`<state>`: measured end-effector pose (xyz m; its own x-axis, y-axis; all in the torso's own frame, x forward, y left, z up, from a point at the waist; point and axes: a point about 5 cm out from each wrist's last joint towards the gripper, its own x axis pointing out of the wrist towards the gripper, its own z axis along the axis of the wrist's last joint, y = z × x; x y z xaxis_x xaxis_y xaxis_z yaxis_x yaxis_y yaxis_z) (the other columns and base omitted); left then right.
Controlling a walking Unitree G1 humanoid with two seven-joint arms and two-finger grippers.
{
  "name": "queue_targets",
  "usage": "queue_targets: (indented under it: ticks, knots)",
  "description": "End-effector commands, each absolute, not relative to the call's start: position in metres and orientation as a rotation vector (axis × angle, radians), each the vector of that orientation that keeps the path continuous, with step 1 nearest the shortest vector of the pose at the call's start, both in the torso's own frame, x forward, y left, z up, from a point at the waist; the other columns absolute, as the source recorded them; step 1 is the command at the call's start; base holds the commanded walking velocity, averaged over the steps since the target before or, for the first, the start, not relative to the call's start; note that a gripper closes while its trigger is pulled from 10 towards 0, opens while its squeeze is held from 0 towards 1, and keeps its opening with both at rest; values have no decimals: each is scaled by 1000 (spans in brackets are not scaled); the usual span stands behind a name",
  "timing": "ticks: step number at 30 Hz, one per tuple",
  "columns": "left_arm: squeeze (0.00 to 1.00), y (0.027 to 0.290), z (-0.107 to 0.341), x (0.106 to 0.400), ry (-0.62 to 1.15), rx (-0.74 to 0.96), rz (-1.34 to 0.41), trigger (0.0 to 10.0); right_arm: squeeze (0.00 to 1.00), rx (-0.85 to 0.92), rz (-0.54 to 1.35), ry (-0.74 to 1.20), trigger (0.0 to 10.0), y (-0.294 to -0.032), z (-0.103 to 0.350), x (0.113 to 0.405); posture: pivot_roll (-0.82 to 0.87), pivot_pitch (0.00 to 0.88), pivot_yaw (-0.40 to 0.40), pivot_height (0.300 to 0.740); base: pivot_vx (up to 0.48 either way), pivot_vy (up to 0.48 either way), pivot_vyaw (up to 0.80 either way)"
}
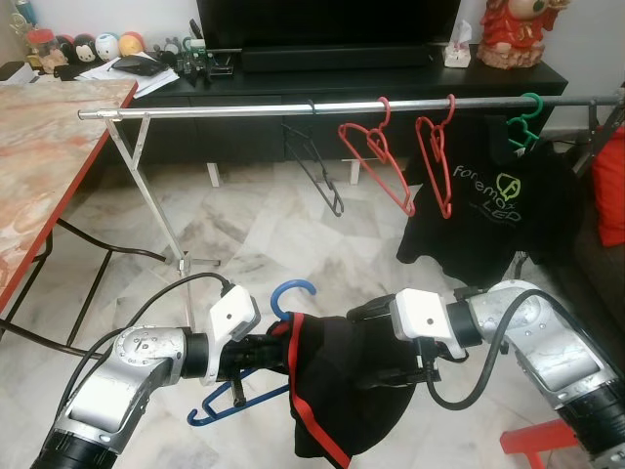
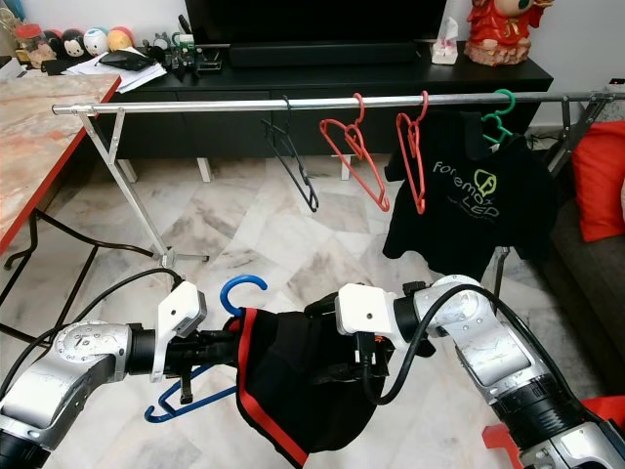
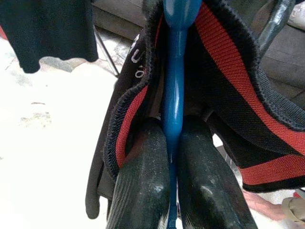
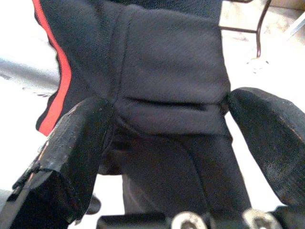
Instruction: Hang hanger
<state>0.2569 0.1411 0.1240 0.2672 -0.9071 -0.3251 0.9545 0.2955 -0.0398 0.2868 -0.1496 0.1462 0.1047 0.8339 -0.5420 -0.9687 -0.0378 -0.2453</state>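
Observation:
A blue hanger (image 1: 293, 290) is held low in front of me, and my left gripper (image 3: 172, 129) is shut on its neck. A black garment with red trim (image 1: 342, 391) is draped over the hanger and hides most of it. My right gripper (image 4: 174, 107) is pressed into the garment from the right, with its fingers (image 4: 76, 143) spread wide and the cloth between them. Beyond stands a silver clothes rail (image 1: 293, 107). It carries a black hanger (image 1: 322, 171), two red hangers (image 1: 376, 161) and a green hanger with a black T-shirt (image 1: 488, 205).
A marble-topped table with a red edge (image 1: 49, 166) stands on my left. A black TV console (image 1: 391, 78) runs behind the rail. A red cushion (image 1: 610, 186) and a red stool (image 1: 537, 440) are on my right. The rail is bare to the left of the black hanger.

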Motion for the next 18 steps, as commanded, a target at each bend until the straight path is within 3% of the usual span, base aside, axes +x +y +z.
queue_targets:
  ticks: [1,12,13,18]
  knots:
    - [0,135,133,257,274,186,-1292,10000,0,-662,1474,262,10000,-147,144,289,-78,98,26,740,0,0,0]
    - [0,129,135,255,259,201,-1327,10000,0,-617,1520,267,10000,-134,127,284,-68,79,23,740,0,0,0]
    - [0,129,135,255,259,201,-1328,10000,0,-609,1517,278,0,-134,125,284,-66,77,22,740,0,0,0]
    - [0,128,135,255,260,203,-1335,10000,0,-590,1557,293,0,-133,122,279,-64,78,21,740,0,0,0]
